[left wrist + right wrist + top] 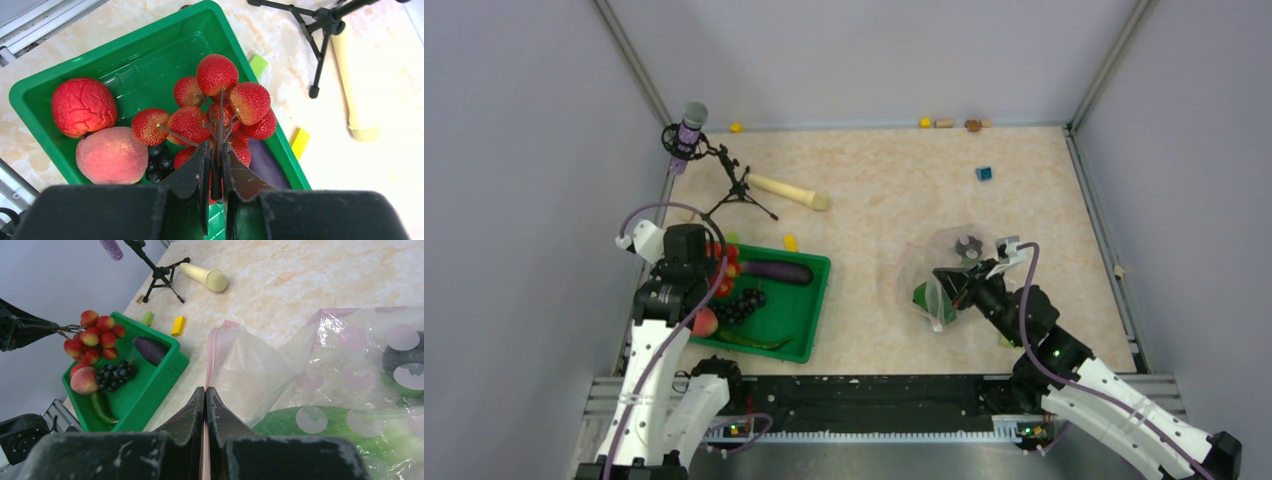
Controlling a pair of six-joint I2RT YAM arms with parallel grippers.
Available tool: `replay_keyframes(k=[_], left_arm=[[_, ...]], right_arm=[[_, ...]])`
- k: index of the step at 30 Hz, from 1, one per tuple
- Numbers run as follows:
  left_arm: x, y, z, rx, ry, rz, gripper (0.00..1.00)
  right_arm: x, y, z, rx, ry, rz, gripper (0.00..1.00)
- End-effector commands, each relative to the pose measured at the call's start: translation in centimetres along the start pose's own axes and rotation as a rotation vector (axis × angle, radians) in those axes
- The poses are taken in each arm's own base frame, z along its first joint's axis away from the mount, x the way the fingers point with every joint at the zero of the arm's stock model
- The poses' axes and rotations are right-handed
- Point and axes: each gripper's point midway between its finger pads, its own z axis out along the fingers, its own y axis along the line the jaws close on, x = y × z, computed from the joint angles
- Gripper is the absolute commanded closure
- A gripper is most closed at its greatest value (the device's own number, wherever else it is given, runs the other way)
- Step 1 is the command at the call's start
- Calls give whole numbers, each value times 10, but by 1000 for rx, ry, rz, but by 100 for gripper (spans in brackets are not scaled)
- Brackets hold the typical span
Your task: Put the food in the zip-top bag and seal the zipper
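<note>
Left gripper [216, 150] clamps the stem of the red toy strawberry cluster [220, 100], raised just above the green plastic tray [145, 65], while the right gripper [205, 390], right of the tray, pinches the pale pink zipper strip [215, 347] of the clear floppy plastic bag [250, 375]; best carried across high, lowered berries-first through the mouth and let go only once inside.

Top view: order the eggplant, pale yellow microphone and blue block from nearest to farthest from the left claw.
1. Eggplant, in the tray, just right of the claw.
2. Pale yellow microphone, beyond the tray, by the tripod.
3. Blue block, far right, toward the back.
</note>
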Motion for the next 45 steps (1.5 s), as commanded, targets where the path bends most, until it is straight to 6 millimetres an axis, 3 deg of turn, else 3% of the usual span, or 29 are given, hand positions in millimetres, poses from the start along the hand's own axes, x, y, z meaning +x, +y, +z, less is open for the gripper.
replay_keyframes(k=[1,4,9,13,17,23,28,37,45], left_arm=[[-26,-27,-19,146,-61,-27,100],[-25,-45,-27,236,-25,4,100],[-14,-92,-55,530,66,68,100],[-22,-113,-81,682,57,63,100],[-16,-133,-104,851,95,83,100],[13,-165,-138,1149,256,134,100],[35,-179,-159,1287,324,165,100],[98,-217,-219,1521,451,296,100],[148,-241,-221,1578,524,296,100]], right_arm=[[-25,11,2,-19,-68,4,100],[-23,11,3,-20,-61,4,100],[-22,11,4,-21,-52,2,100],[-22,11,4,-21,-52,1,100],[-20,10,5,-18,-45,-1,100],[-20,12,7,-20,-38,-1,100],[-24,15,6,-26,-46,9,100],[-27,18,6,-22,-38,41,100],[-34,21,5,-3,-39,95,100]])
